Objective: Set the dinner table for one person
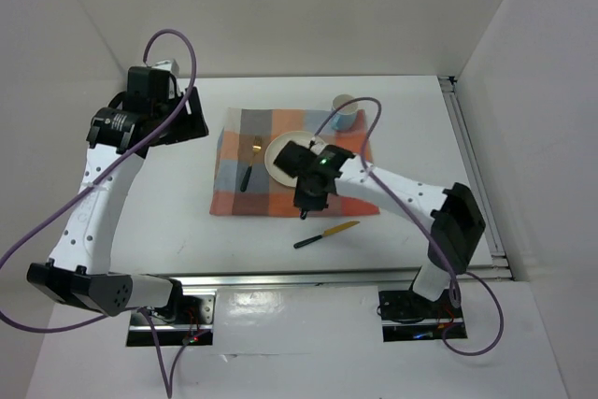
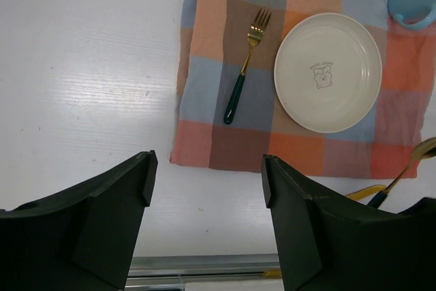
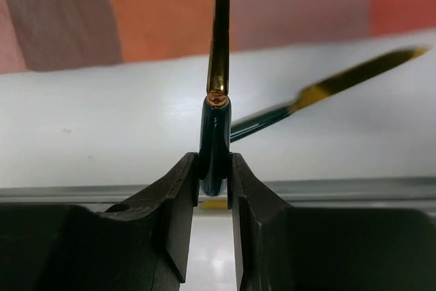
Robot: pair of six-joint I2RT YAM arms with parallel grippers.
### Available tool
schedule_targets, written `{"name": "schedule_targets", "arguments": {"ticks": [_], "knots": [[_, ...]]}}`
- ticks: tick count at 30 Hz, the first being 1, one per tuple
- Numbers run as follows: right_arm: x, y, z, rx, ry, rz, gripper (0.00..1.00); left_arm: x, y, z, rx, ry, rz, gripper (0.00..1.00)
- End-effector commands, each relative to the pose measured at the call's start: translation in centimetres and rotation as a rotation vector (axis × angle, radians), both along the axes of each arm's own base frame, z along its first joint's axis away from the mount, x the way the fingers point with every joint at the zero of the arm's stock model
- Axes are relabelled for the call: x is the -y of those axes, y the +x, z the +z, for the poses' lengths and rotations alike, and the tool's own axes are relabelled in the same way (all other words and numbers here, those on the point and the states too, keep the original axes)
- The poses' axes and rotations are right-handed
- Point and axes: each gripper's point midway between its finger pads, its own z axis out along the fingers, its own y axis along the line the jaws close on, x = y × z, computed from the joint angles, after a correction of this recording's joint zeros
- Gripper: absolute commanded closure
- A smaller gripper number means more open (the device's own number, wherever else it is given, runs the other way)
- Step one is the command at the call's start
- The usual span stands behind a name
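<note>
Currently I see right gripper [image 3: 214, 168] clamped on dark green handle of gold spoon [image 3: 219, 32], over near edge of checked cloth [image 1: 234, 198]. Left gripper [image 2: 208, 175] jaws wide apart, holding nothing, far left. White dinner table [image 1: 168, 221] lies under everything. Plate [image 1: 280, 151] on cloth, fork [image 1: 250, 163] left of it, blue cup [image 1: 344, 111] at far right. Knife [image 1: 327, 234] on bare table near cloth.

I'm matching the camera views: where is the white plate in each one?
Top external: white plate mid-cloth, right of the fork.
Left wrist: plate upper right, again right of the fork.
Right wrist: not in view.
Shared landmark: the checked cloth, seen in all three.
</note>
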Motion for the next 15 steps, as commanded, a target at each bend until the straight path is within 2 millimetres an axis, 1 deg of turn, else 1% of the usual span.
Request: {"name": "schedule_targets", "arguments": {"ticks": [1, 2, 3, 4, 5, 6, 7, 8, 10, 11, 14, 15], "knots": [[5.5, 3.1, 1.6, 0.082, -0.152, 0.235, 0.98, 0.1, 0.5, 2.0, 0.066, 0.009, -0.022, 0.20], [6.4, 3.7, 1.9, 0.086, -0.171, 0.216, 0.98, 0.1, 0.5, 2.0, 0.066, 0.009, -0.022, 0.20], [6.7, 4.3, 2.4, 0.108, -0.163, 0.218, 0.98, 0.1, 0.8, 1.7, 0.055, 0.011, -0.022, 0.20], [6.7, 4.6, 2.0, 0.098, -0.160, 0.315, 0.98, 0.1, 0.8, 1.7, 0.055, 0.011, -0.022, 0.20], [8.0, 6.0, 2.0, 0.091, -0.146, 0.291, 0.96, 0.2, 1.0, 1.3, 0.045, 0.012, -0.022, 0.20], [8.7, 6.6, 1.1, 0.060, -0.157, 0.284, 0.94, 0.2, 1.0, 1.3, 0.044, 0.012, -0.022, 0.20], [9.5, 7.1, 0.6, 0.040, -0.173, 0.308, 0.94, 0.2, 1.3, 1.2, 0.044, 0.012, -0.022, 0.20], [10.3, 8.0, 0.1, 0.035, -0.184, 0.298, 0.94, 0.1, 1.3, 0.7, 0.033, 0.021, -0.015, 0.20], [11.2, 8.9, -0.7, 0.041, -0.226, 0.308, 0.94, 0.1, 1.5, 0.9, 0.045, 0.018, -0.015, 0.20], [12.0, 9.4, -1.1, 0.036, -0.223, 0.299, 0.94, 0.1, 1.5, 0.6, 0.036, 0.020, -0.015, 0.20], [12.7, 10.9, -1.9, 0.042, -0.199, 0.299, 0.96, -0.1, 1.7, 0.2, 0.027, 0.029, -0.007, 0.20], [13.2, 11.5, -1.9, 0.048, -0.196, 0.277, 0.96, -0.1, 1.7, 0.2, 0.027, 0.029, -0.007, 0.20]]}}
